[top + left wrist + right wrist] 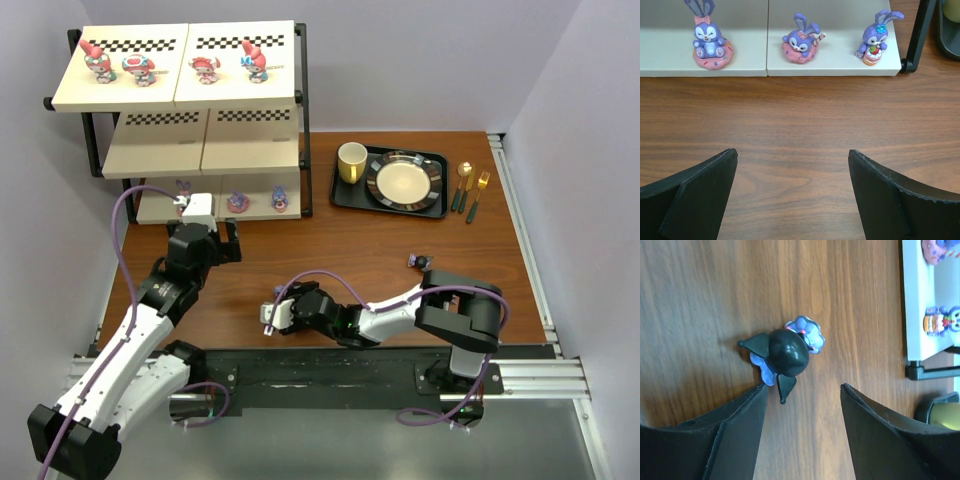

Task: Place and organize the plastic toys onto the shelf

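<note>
The shelf (172,92) stands in the upper left of the top view, with three tiers. On its top tier sit four pink-and-red toys (97,60) in one row. On its lowest tier sit three purple bunnies (801,45), spaced apart along the board; two of them rest on pink round bases and the right-hand one holds a small cake.

Two dark toys are off the shelf, on the brown table (350,235). One dark toy (787,354) lies in the middle of the right wrist view, just beyond the fingertips of the right claw (802,390). Its fingers stand apart with nothing between them, and one pointed ear of the toy is right at the tip of the finger on the left of the frame. The other dark toy (418,262) lies right of centre in the top view.

The left claw (792,200) hangs spread wide over bare wood, facing the lowest tier and holding nothing.

In the upper right of the top view is one black tray (343,195) carrying one yellow mug (351,161) and one plate (405,182); beside it lie three gold cutlery pieces (470,190).
</note>
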